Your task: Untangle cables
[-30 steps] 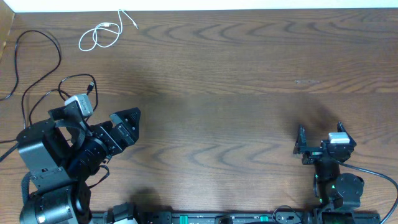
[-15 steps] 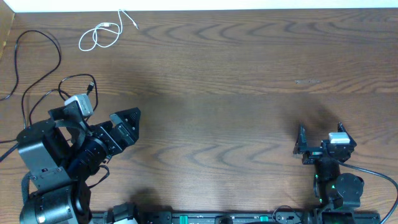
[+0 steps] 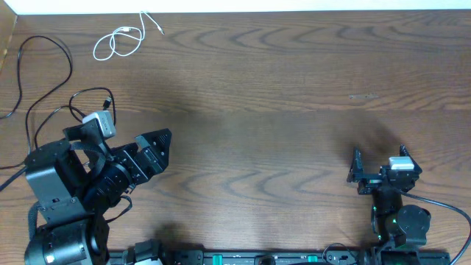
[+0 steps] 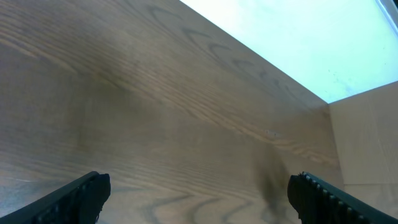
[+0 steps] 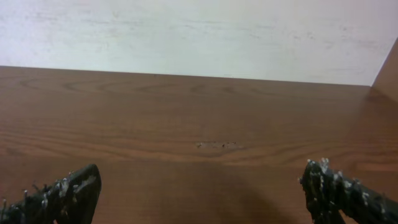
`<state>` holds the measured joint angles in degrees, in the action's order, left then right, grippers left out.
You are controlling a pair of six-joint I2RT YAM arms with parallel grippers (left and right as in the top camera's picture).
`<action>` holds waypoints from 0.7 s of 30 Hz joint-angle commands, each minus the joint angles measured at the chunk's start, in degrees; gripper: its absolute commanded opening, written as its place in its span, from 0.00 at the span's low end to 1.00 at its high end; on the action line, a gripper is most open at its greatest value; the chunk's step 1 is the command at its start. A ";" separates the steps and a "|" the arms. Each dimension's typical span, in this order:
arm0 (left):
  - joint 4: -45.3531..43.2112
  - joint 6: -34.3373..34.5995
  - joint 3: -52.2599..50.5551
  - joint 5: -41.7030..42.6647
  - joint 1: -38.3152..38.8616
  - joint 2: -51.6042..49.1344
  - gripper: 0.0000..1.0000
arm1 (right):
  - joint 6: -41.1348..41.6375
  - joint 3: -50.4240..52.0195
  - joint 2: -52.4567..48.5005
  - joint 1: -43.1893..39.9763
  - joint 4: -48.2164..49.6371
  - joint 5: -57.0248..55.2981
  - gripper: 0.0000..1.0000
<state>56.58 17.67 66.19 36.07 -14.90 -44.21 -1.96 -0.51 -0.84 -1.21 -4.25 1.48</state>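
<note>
We see the three cables lying in the far left part of the table (image 3: 280, 88), none of them in a hand. The white cable (image 3: 116, 43) sits loosely coiled near the far edge, well apart from the other two, so we judge it already freed. The long black cable (image 3: 70, 65) sweeps in a wide loop toward the left edge. The shorter black cable (image 3: 108, 104) curls just beside the left arm, its plug end close to that arm's camera housing. Whether these two black ones cross somewhere we cannot tell, since the arm's body covers the spot where they might meet.

The left gripper (image 3: 160, 147) points out over bare wood, away from the cables. Its wrist view shows the fingers (image 4: 81, 196) spread wide with nothing between them. The right gripper (image 3: 379, 156) is parked low at the near right, far from all the cords, its fingers (image 5: 62, 193) likewise wide apart and empty. Both look to us like resting poses. If any work is left, we judge it falls to the left arm, which alone stands near the black pair.
</note>
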 commanded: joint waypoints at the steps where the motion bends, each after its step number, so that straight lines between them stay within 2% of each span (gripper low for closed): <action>1: -0.02 -1.16 0.42 0.35 0.20 0.00 0.96 | -0.48 0.15 0.46 -0.42 -0.20 -0.68 0.99; 9: -0.07 -1.18 0.42 0.09 1.70 0.55 0.96 | -0.46 0.15 0.46 -0.42 -0.22 -0.68 0.99; 13: 0.07 -3.17 0.11 -1.07 7.89 0.98 0.96 | -0.46 0.15 0.46 -0.42 -0.22 -0.68 0.99; 16: -1.66 -10.03 -1.03 -7.98 17.33 1.14 0.96 | -0.46 0.15 0.46 -0.42 -0.20 -0.68 0.99; 19: -3.21 -10.38 -2.45 -17.29 24.11 2.08 0.96 | -0.48 0.15 0.46 -0.42 -0.20 -0.68 0.99; 21: -3.80 -10.36 -3.43 -20.31 25.99 3.39 0.96 | -0.46 0.15 0.46 -0.42 -0.22 -0.68 0.99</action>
<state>53.34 10.22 64.51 25.28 8.32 -42.59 -1.96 -0.51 -0.84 -1.23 -4.25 1.48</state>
